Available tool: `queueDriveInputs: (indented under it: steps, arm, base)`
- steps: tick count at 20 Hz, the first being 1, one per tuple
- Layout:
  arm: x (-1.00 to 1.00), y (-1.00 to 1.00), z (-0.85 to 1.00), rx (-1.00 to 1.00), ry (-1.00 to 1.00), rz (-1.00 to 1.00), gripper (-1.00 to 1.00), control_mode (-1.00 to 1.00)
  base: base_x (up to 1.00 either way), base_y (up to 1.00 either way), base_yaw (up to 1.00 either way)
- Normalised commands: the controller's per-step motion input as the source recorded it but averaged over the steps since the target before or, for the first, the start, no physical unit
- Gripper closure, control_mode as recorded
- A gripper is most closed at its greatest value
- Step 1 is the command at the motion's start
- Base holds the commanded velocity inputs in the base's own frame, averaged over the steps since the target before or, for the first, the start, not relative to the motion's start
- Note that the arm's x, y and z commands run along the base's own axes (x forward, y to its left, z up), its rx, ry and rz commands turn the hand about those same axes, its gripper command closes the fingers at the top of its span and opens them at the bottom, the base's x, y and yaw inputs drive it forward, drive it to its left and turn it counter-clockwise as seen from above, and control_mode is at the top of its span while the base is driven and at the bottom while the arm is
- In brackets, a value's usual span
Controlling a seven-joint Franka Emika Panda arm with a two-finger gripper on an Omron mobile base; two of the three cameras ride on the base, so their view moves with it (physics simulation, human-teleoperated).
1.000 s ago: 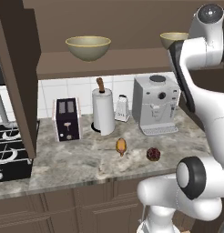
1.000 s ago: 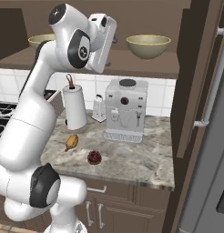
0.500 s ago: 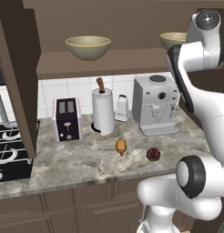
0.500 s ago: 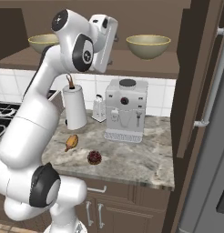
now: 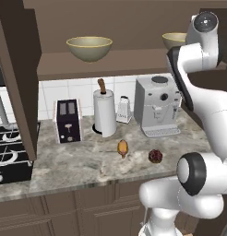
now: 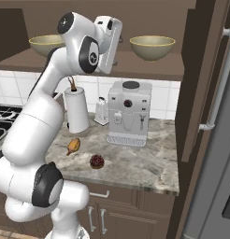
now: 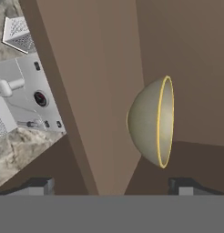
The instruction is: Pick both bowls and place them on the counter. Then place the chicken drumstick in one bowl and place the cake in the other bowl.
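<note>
A simulated kitchen. Two bowls sit on a dark wooden shelf [image 5: 129, 60] above the bench [image 5: 87, 161]: the left bowl [image 5: 89, 48] in the upper left of the left base view, and the right bowl [image 6: 152, 47] in the upper right of the right base view. The robot's hand [image 6: 111, 44] is raised to shelf height, between the two bowls and nearer the right one, which lies close beside it to the right.

In the hand view the camera is rolled, so this bowl [image 7: 152, 122] appears on its side at centre right, its yellow rim a thin vertical arc. The two fingertips [image 7: 41, 185] sit wide apart at the bottom edge with nothing between them, so the hand is released and empty. The bowl lies ahead of the fingers, not yet between them.

The shelf's front edge and the cabinet wall on the bowl's far side limit the room; open space lies in front of the shelf.

On the bench below, the chicken drumstick [image 5: 122, 147] and the cake [image 5: 155, 156] lie near each other, in front of a paper towel roll [image 5: 104, 113] and a coffee machine [image 5: 158, 106]. Bare bench lies around them for the bowls.
</note>
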Motion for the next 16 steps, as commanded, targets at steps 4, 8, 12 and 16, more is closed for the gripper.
queueDriveInputs:
  steps: [4, 8, 12, 16]
  arm:
    - [0.29, -0.02, 0.00, -0.01, 0.00, 0.00, -1.00, -1.00]
    - [0.15, -0.07, 0.00, 0.00, 0.00, 0.00, -1.00, -1.00]
    - [0.13, -0.05, 0.00, 0.00, 0.00, 0.00, -1.00, -1.00]
    - [0.10, -0.03, 0.00, 0.00, 0.00, 0.00, -1.00, -1.00]
  base:
    - [0.00, 0.00, 0.00]
    - [0.00, 0.00, 0.00]
    - [0.00, 0.00, 0.00]
    - [0.00, 0.00, 0.00]
